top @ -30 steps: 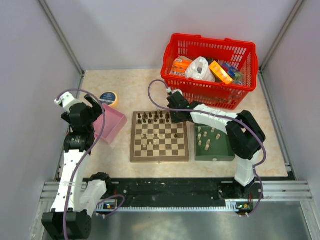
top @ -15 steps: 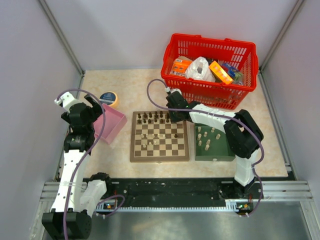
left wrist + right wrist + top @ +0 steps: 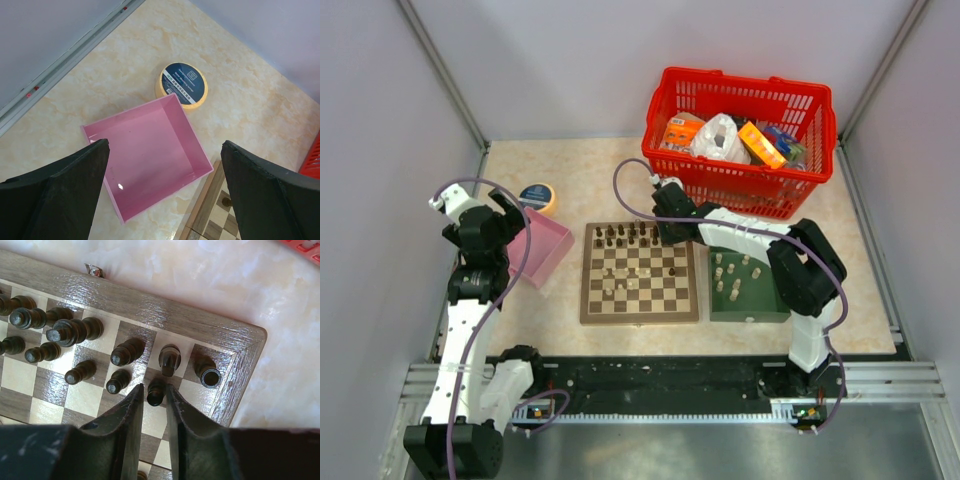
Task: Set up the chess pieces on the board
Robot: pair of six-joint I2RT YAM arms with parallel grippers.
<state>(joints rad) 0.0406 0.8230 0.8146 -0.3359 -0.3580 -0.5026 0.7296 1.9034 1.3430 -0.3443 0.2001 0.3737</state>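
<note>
While the left claw [image 3: 164,150] hangs with its fingers [image 3: 65,195] spread wide and nothing between them, a pink box [image 3: 145,160] lies right under it, open and bare inside. Ahead of its fingertips, past the box's far corner, a tape roll [image 3: 182,85] lies flat on the table. Just to the right of the box, and to this claw's right, sits the board [image 3: 640,316].

Over the board's far right corner the right claw [image 3: 154,390] points down with its fingers [image 3: 125,435] set narrow. A dark pawn [image 3: 155,396] stands upright between the tips, on the second row from the far edge. Whether the pads press on it or only flank it I cannot tell. Ahead of the tips more dark pieces [image 3: 170,360] stand along the far row, one of them on the corner square. To the claw's left the two dark rows run on across the board. Behind the claw, towards the arms' bases, a few pale pieces [image 3: 625,283] stand on the middle squares.

To the right of this claw, beside the board, a green tray [image 3: 767,296] holds other pale pieces. A red basket [image 3: 740,195] full of packets stands beyond the claw and to its right.
</note>
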